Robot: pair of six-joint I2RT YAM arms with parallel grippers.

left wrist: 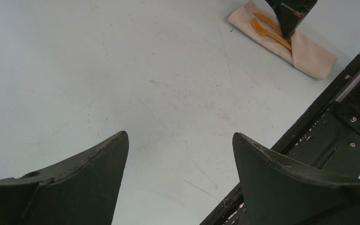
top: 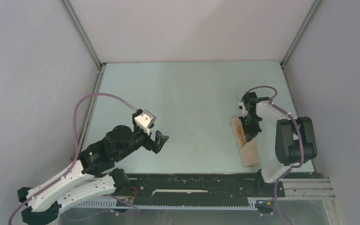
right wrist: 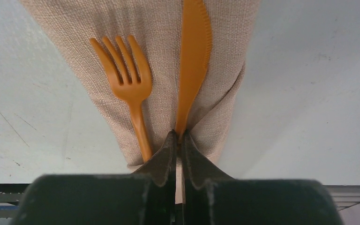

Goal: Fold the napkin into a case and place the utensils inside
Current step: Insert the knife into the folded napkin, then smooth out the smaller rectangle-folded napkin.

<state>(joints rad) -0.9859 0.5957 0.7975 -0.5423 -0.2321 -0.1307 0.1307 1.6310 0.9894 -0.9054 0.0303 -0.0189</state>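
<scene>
- The case [top: 251,154] lies flat at the tabletop's [top: 192,93] 4 o'clock.
- The right pincer [right wrist: 178,138] is clenched on the knife [right wrist: 194,47] handle, over the case.
- In the right wrist view the fork [right wrist: 126,79] rests on the cloth at the knife's 9 o'clock.
- The left pincer [left wrist: 180,136] is released, holding nothing, above the tabletop at 8 o'clock.

Pale mint tabletop [top: 192,93], scuffed with fine scratches, spreads between left claw [top: 161,140] and right claw [top: 249,137]. Plain grey back wall [top: 192,28] beyond both claws. Grey side walls [top: 28,70] outboard of each, joined at metal corner struts [top: 82,33]. Black rail strip [top: 192,180] behind the claws at the near edge. Light even, diffuse.
</scene>
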